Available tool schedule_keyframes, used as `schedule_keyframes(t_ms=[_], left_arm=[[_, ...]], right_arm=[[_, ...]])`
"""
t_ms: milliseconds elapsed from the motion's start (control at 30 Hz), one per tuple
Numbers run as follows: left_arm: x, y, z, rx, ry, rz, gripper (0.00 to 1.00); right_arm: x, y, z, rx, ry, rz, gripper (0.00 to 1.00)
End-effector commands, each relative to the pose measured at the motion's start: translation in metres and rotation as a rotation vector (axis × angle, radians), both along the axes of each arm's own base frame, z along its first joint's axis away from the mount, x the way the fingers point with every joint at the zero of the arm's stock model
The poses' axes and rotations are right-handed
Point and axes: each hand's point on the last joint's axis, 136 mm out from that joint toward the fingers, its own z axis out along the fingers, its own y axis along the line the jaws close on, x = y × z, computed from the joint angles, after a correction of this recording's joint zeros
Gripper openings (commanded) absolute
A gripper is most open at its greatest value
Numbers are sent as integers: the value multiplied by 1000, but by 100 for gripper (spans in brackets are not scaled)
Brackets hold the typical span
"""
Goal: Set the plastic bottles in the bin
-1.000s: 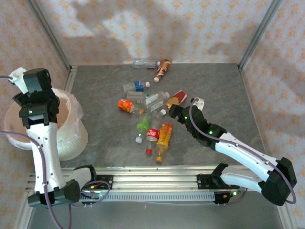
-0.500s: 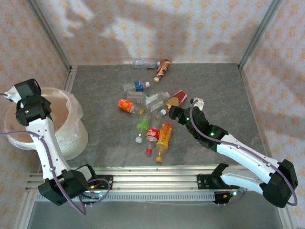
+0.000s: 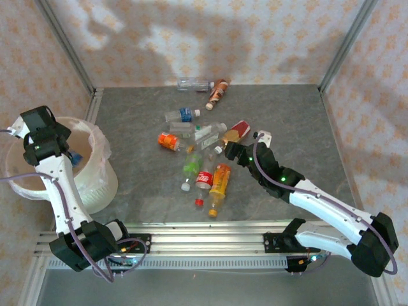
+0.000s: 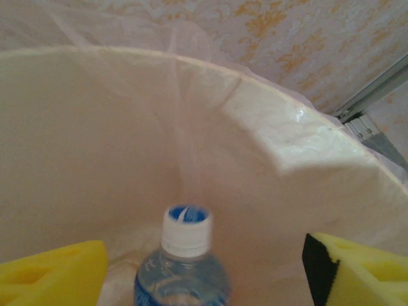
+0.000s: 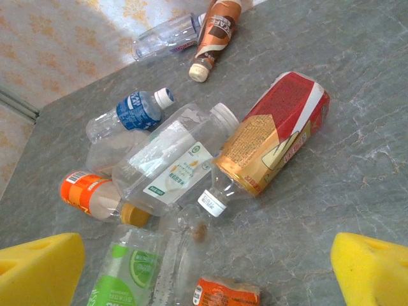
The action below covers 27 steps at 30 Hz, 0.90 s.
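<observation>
The bin (image 3: 97, 183), a white bucket lined with a pinkish bag (image 4: 95, 140), stands at the left. My left gripper (image 3: 64, 152) (image 4: 204, 256) hangs open over its mouth. A clear bottle with a blue label and white cap (image 4: 183, 268) (image 3: 75, 155) sits loose between the wide-apart yellow fingers, touching neither. Several bottles lie piled mid-table: blue-labelled (image 3: 182, 115), orange-capped (image 3: 169, 141), green (image 3: 191, 166), red (image 3: 204, 180), orange juice (image 3: 220, 182). My right gripper (image 3: 231, 151) (image 5: 207, 255) is open just above the pile, by the red-and-gold bottle (image 5: 274, 143).
A clear bottle (image 3: 191, 83) and a brown one (image 3: 218, 92) lie against the back wall. Patterned walls and metal posts close in the table on three sides. Bare grey tabletop (image 3: 299, 121) stretches right of the pile.
My left arm has come down from high above the bin to its mouth, and the blue-labelled bottle now sits free between its spread fingers. The right gripper has stayed still near the pile.
</observation>
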Motion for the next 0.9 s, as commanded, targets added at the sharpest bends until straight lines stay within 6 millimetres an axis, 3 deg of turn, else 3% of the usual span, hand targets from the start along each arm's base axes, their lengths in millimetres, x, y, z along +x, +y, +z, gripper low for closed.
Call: schedule_keyframes(t_ms=[0, 300, 433, 633, 767, 867], left_arm=[[0, -6, 14, -10, -67, -7, 86], [-1, -16, 31, -13, -109, -48, 93], [7, -33, 53, -31, -195, -139, 98], [20, -85, 109, -66, -423, -382, 100], [29, -135, 138, -103, -551, -573, 100], [35, -176, 149, -137, -589, -732, 100]], right_arm=[[0, -6, -10, -3, 16, -39, 99], [4, -10, -14, -21, 18, -76, 99], [7, -13, -22, -18, 49, -111, 99], [23, -16, -35, 85, 141, -142, 99], [37, -24, -43, 98, 210, -170, 99], [52, -28, -49, 134, 261, -182, 99]])
